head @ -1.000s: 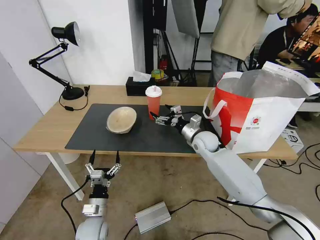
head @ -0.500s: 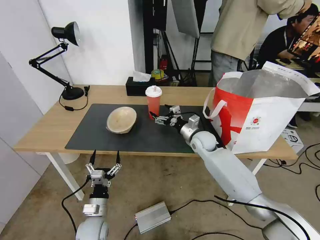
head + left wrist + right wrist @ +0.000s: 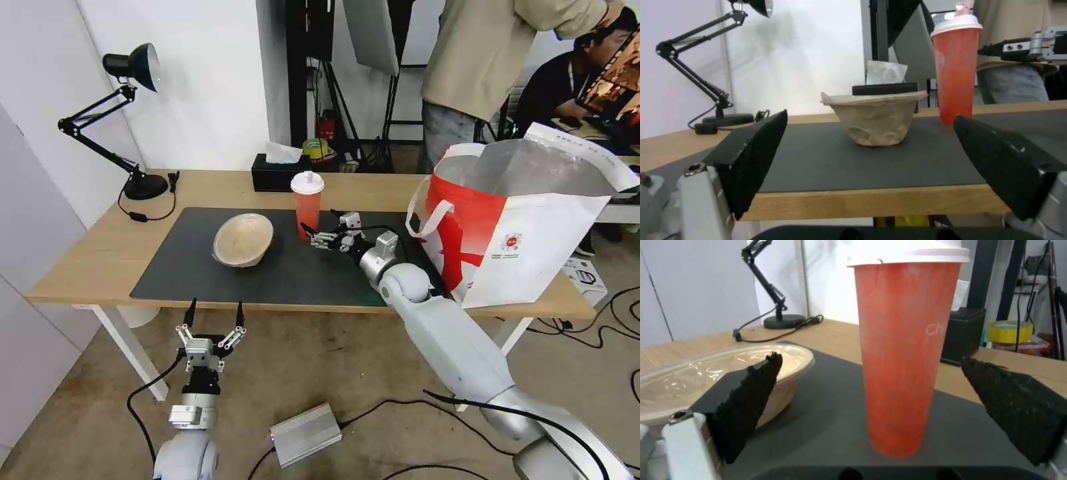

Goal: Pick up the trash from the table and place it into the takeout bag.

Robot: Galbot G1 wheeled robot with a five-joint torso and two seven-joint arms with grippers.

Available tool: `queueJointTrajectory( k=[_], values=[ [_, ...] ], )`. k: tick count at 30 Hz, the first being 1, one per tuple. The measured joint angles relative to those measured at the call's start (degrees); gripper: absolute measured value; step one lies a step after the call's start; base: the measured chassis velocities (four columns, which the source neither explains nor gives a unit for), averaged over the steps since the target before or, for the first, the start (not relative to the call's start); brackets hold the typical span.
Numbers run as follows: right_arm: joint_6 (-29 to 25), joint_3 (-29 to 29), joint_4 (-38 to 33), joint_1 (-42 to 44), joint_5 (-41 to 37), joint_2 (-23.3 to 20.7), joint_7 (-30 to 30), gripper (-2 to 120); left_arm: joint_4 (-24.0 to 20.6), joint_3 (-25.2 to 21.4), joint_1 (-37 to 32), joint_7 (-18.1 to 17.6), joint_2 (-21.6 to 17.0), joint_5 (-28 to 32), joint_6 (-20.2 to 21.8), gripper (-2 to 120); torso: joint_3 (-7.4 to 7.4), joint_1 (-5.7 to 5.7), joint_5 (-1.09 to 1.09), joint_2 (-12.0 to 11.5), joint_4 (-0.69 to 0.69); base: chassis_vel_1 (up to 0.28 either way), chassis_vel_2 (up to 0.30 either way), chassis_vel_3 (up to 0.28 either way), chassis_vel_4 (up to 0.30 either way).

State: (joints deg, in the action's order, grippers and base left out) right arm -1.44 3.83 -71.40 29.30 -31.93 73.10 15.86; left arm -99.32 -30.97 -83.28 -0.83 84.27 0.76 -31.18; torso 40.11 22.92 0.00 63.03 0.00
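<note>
The trash on the table (image 3: 100, 253) is a translucent red cup (image 3: 307, 203) with a white lid and a beige shallow bowl (image 3: 243, 239), upright on the dark grey mat (image 3: 200, 280). My right gripper (image 3: 319, 222) is open just right of the cup, level with its lower half. In the right wrist view the cup (image 3: 900, 353) stands upright between the two black fingers (image 3: 746, 400), apart from both. The takeout bag (image 3: 527, 220) stands open at the table's right end. My left gripper (image 3: 215, 307) hangs open below the table's front edge, facing the bowl (image 3: 873, 120).
A black tissue box (image 3: 277, 172) sits behind the cup and a black desk lamp (image 3: 133, 120) stands at the far left. A silver box (image 3: 305, 433) and cables lie on the floor. People are behind the table at the far right.
My right gripper has crept a little closer to the cup. My left gripper has sunk slightly and shifted a little right.
</note>
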Motion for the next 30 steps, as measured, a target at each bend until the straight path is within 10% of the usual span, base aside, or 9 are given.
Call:
queueJointTrajectory(
  k=[30],
  values=[
    [-3.37, -1.65, 7.82, -2.61, 3.12, 3.55, 1.25, 100, 0.69, 0.91, 0.13, 0.11, 0.09, -0.29, 0.03, 100, 0.0, 0.0, 0.0, -0.01, 0.0, 0.0, 0.0, 0.0, 0.0]
  ],
)
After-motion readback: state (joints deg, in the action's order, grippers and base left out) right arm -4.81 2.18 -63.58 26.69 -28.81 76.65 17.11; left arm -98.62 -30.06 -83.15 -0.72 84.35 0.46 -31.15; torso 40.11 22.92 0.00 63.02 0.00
